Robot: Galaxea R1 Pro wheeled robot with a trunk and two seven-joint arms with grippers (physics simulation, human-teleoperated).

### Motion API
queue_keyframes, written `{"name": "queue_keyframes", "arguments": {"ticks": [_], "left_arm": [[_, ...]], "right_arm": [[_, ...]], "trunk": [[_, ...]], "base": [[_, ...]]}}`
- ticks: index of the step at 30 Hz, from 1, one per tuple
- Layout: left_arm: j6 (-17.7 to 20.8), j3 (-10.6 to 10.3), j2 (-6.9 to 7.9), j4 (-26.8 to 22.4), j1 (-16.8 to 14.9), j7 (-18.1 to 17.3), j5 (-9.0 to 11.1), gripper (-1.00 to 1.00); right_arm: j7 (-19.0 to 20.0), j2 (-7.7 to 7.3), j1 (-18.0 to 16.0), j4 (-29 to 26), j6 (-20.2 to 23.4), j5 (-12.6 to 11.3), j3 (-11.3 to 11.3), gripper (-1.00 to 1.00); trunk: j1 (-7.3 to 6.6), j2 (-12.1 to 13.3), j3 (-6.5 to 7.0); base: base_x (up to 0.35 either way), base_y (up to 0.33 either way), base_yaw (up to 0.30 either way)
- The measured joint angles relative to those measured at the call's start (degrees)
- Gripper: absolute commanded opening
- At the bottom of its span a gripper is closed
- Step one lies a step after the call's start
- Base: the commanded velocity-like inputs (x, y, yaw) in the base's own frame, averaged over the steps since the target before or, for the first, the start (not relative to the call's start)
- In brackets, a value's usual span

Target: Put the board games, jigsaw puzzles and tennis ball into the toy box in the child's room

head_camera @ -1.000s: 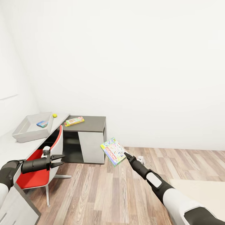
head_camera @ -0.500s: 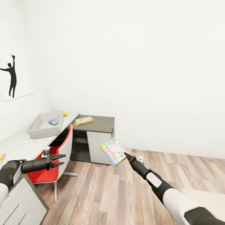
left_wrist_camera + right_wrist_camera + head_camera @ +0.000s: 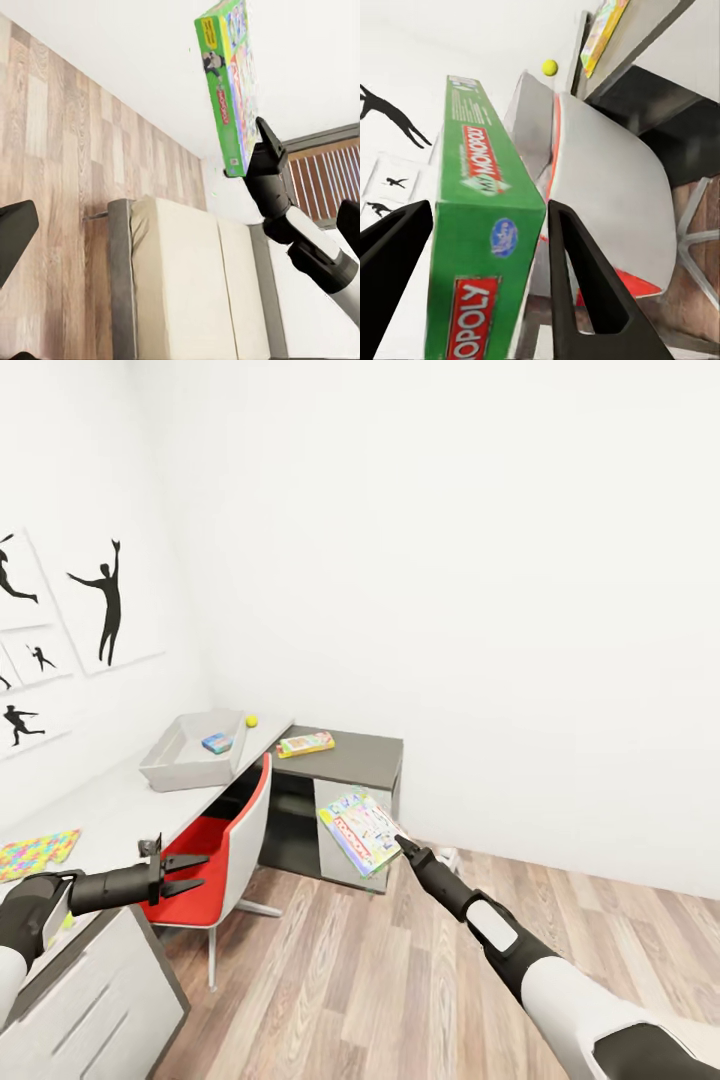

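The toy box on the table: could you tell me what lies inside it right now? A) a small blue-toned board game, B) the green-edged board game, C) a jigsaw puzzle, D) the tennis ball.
A. In the head view the toy box holds a small blue-toned board game; the tennis ball sits on the table beside it, a jigsaw puzzle lies nearer, and the right gripper holds the green-edged board game.

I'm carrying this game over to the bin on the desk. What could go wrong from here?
The right gripper pinches the green-edged board game only at one corner, so the tilted box could twist or slip while you drive. The red chair stands between you and the toy box, so the arm or base might clip it. The open left gripper hangs beside the table near a jigsaw puzzle; a turn could sweep it off.
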Motion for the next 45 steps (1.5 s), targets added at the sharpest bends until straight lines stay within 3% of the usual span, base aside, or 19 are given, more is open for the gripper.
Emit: {"name": "queue_keyframes", "arguments": {"ticks": [3,7,9,13,24,37,45], "left_arm": [[0.00,-0.04,0.06,0.00,0.00,-0.10,0.00,1.00],[0.00,-0.01,0.09,-0.01,0.01,-0.12,0.01,1.00],[0.01,-0.06,0.09,-0.01,0.01,-0.06,0.01,1.00],[0.01,-0.05,0.10,-0.01,0.01,-0.02,0.01,1.00],[0.01,0.15,0.13,-0.02,0.01,-0.06,0.02,1.00],[-0.08,0.34,0.28,-0.01,0.00,-0.10,0.03,1.00],[-0.08,0.39,0.39,-0.01,0.02,-0.08,0.03,1.00]], "right_arm": [[-0.43,-0.32,0.09,-8.12,2.56,0.24,0.46,-1.00],[-2.59,-0.76,0.87,-16.91,10.36,0.15,0.69,-1.00],[-4.75,-0.86,1.38,-19.35,13.88,0.14,0.58,-1.00],[-8.11,-0.92,1.67,-21.65,16.46,-0.12,0.53,-1.00],[-9.72,-0.86,2.09,-23.30,16.84,-0.11,0.67,-1.00],[-9.84,-0.81,3.15,-23.75,16.39,-0.24,0.42,-1.00],[-9.83,-0.79,3.16,-23.76,16.37,-0.16,0.43,-1.00]], "trunk": [[0.01,0.02,0.00],[-0.01,-0.01,-0.01],[0.00,0.00,-0.01],[0.00,0.00,-0.01],[0.00,0.00,-0.01],[0.01,0.00,-0.01],[0.00,-0.01,-0.01]], "base": [[0.098,0.000,0.039],[0.090,0.000,0.011],[0.086,0.000,0.003],[0.086,0.000,0.001],[0.192,0.000,0.000],[0.015,0.000,0.001],[0.041,-0.007,0.215]]}}
